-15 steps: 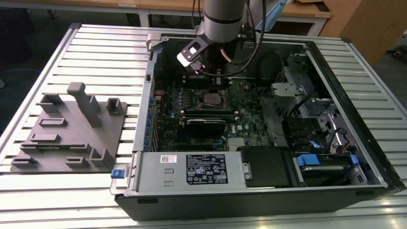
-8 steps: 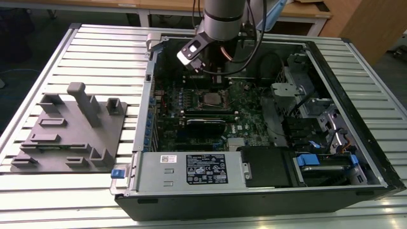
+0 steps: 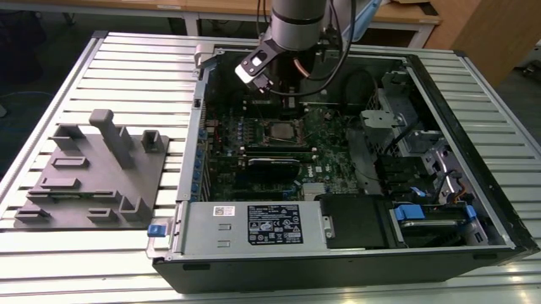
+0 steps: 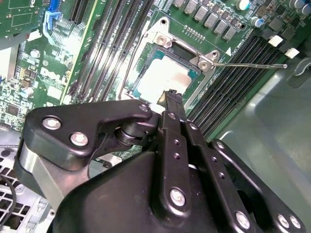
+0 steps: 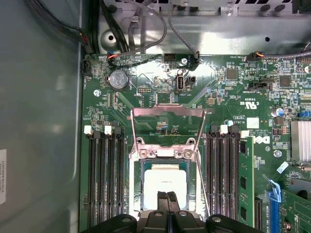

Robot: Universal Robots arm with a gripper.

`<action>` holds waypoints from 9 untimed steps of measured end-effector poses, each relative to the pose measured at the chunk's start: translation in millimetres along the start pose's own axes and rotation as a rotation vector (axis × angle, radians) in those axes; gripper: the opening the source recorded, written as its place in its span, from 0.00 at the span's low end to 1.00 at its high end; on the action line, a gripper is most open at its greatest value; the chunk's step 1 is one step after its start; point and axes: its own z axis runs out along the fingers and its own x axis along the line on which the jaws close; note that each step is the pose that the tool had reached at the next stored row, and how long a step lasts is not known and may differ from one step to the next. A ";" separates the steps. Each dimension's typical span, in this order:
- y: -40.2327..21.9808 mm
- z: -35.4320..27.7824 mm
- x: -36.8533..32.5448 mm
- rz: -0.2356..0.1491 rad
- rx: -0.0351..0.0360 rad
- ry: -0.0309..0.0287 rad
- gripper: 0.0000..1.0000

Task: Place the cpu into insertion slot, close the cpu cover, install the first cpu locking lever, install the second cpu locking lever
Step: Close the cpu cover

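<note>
One cpu (image 5: 165, 182) lies flat in the one square socket (image 5: 136, 179) on the green circuit board (image 5: 233, 102), its silvery top facing up. One cover (image 5: 167, 112), a thin metal frame, stands swung open at its hinge beside the socket, with the board showing through its window. The one claw (image 5: 167, 195) has its two fingers drawn together with nothing between them. Its tip hangs over one edge of the cpu, and I cannot tell if it touches.

The first wrist view looks straight down on the socket, with rows of long black slots on both sides of it and one round coin battery (image 5: 118, 79) beyond the cover. The second wrist view shows the claw (image 4: 171, 95) from the side and one thin wire lever (image 4: 248, 64) sticking out sideways from the socket corner. The exterior view shows one arm (image 3: 296, 25) reaching into one open computer case (image 3: 355, 272) on the slatted worktop (image 3: 127, 76). One grey tray (image 3: 85, 190) with upright pegs sits at the exterior view's left.
</note>
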 end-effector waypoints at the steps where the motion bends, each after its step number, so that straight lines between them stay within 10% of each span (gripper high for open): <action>1: 0.0 -0.7 0.0 0.000 0.0000 0.0000 0.10; 9: 0.2 -7.8 0.1 0.000 0.0000 0.0000 0.10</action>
